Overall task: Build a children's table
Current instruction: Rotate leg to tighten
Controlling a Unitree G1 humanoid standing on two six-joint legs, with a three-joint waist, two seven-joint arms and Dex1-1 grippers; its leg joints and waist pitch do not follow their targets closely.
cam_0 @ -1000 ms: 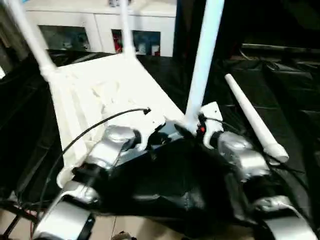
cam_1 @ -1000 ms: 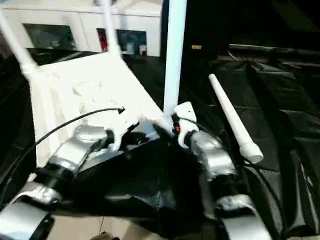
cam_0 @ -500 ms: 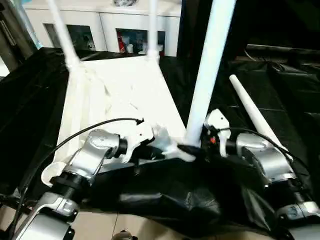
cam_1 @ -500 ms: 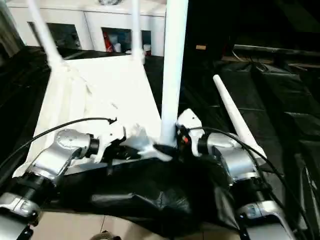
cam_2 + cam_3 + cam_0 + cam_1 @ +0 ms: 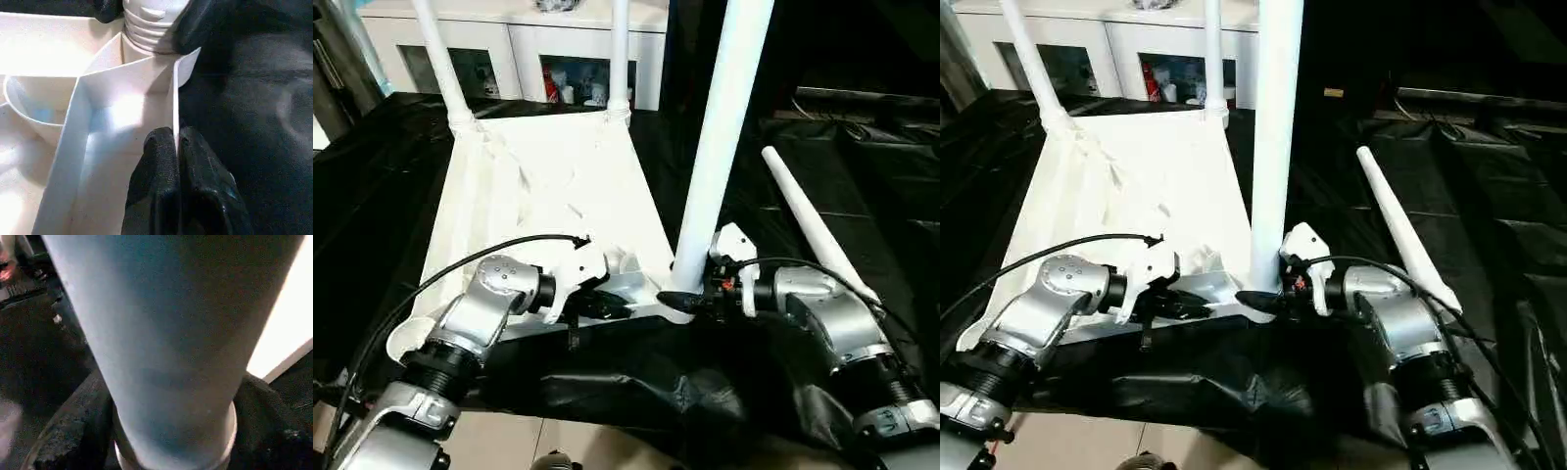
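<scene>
Head views: the upturned table top point(image 5: 548, 196) fills the centre left on black sheeting, two legs upright at its far corners. A third leg point(image 5: 720, 147) stands upright at the near right corner, directly ahead of the right gripper point(image 5: 690, 299), whose fingers flank its base. A loose leg point(image 5: 813, 230) lies at right, nearest the right arm.

Left wrist view: the left gripper point(image 5: 176, 147) is clamped on a thin rib of the top.

Right wrist view: both fingers sit beside the leg; firm contact I cannot tell.
</scene>
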